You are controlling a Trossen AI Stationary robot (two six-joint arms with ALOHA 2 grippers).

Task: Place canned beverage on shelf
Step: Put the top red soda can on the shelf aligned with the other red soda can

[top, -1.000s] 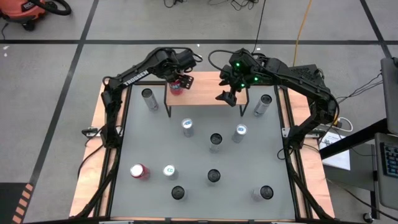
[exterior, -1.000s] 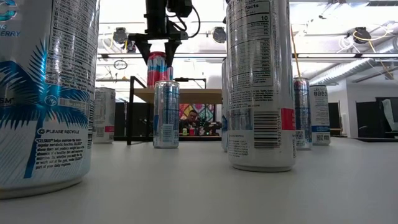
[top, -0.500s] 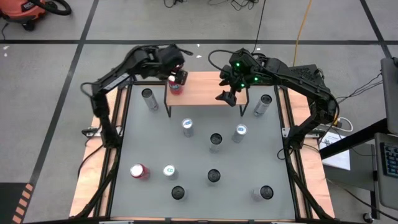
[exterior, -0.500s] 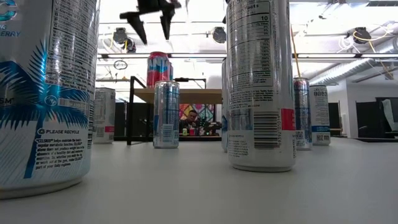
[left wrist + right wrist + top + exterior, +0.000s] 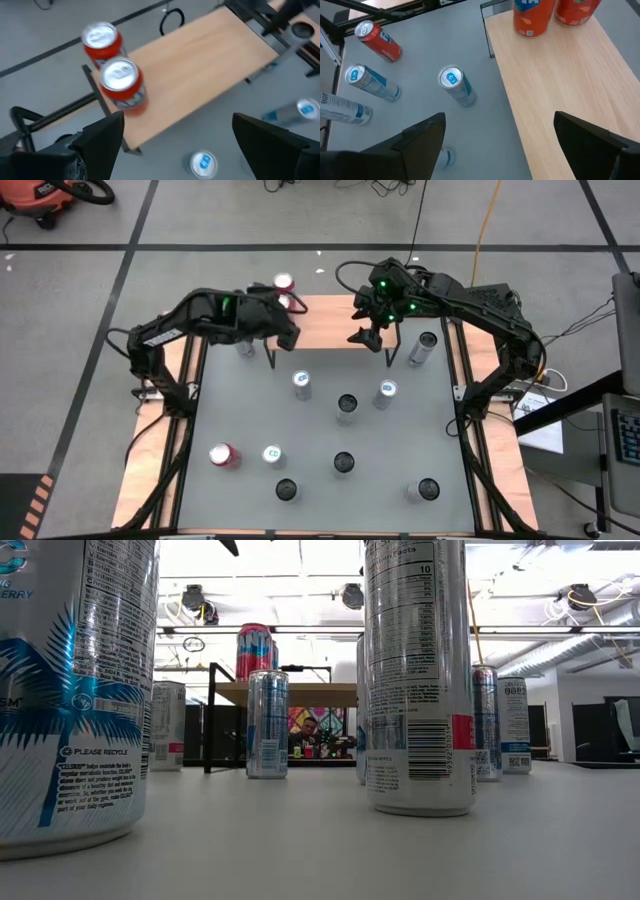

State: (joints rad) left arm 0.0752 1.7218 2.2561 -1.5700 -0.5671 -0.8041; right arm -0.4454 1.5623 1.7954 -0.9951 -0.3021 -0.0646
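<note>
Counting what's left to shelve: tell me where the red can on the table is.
In the high view, the red can stands on the table's left side, toward the edge opposite the shelf, next to a white-topped can.

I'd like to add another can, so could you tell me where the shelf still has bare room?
The shelf is bare from the two red cans at its left-arm end across to the far end; only that end is crowded.

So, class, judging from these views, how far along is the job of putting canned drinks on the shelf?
Done: two red cans stand at one end of the shelf. In hand: nothing; the left gripper is open near them, and the right gripper is open over the shelf's other end. Left: several cans on the table, with bare shelf to fill.
</note>
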